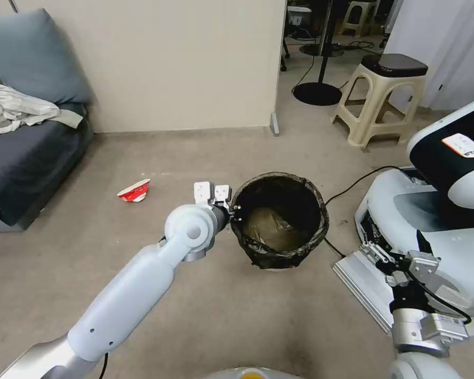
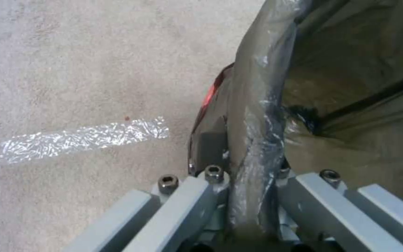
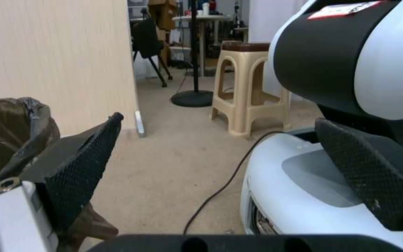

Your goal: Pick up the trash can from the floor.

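The left gripper (image 1: 234, 213) is clamped on the near-left rim of the bin (image 1: 279, 221), which stands on the floor (image 1: 221, 305); a straight, slow lift should keep the bag from slipping, while the right gripper (image 3: 220, 168) waits wide apart.

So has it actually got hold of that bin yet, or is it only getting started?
Done: the left tool has reached the trash can, and the left wrist view shows its fingers closed on either side of the bag-covered rim. In hand: that grip on the rim. Left: the lift, since the can seems to sit on the floor. The right tool waits open, beside the robot's base.
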Robot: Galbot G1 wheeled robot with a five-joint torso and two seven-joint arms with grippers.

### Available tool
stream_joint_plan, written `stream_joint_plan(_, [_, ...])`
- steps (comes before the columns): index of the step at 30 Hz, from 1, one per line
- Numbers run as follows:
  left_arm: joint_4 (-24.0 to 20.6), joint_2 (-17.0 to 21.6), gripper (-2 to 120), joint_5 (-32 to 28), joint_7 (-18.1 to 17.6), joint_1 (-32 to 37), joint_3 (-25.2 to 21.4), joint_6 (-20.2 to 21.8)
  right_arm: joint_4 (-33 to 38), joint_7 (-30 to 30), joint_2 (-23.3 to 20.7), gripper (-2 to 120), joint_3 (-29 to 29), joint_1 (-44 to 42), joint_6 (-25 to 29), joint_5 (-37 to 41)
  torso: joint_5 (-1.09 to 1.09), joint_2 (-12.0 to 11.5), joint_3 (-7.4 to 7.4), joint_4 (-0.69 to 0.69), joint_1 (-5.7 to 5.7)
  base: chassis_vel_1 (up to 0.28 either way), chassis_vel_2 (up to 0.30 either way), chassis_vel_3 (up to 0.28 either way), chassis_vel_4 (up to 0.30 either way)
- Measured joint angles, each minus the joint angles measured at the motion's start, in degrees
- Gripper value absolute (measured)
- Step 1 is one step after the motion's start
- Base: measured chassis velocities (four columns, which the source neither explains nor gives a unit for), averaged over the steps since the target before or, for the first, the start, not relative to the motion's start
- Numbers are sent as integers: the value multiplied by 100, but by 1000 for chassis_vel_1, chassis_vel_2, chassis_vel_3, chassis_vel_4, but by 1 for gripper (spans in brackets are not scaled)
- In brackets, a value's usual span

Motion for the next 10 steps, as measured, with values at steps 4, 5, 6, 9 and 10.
stream_joint_plan(4, [-37, 34, 0, 0, 2, 28, -26, 0, 8, 0, 6, 100, -4, -6, -1, 0, 0, 0, 0, 0, 0, 0, 0, 0, 0])
stream_joint_plan(5, [-55, 50, 0, 0, 4, 47, -40, 1, 21, 0, 10, 100, -12, -14, 0, 0, 1, 0, 0, 0, 0, 0, 0, 0, 0])
stream_joint_plan(6, [-58, 52, 0, 0, 5, 51, -42, 0, 22, 0, 11, 100, -13, -15, 0, 0, 1, 0, 0, 0, 0, 0, 0, 0, 0])
stream_joint_plan(9, [-90, 69, 0, 0, 7, 97, -68, 1, 39, 0, 13, 100, -20, -24, -1, 0, 1, 0, 0, 0, 0, 0, 0, 0, 0])
stream_joint_plan(10, [-106, 71, 0, 1, 9, 120, -81, 1, 43, 0, 8, 100, -21, -28, -2, 0, 1, 0, 0, 0, 0, 0, 0, 0, 0])
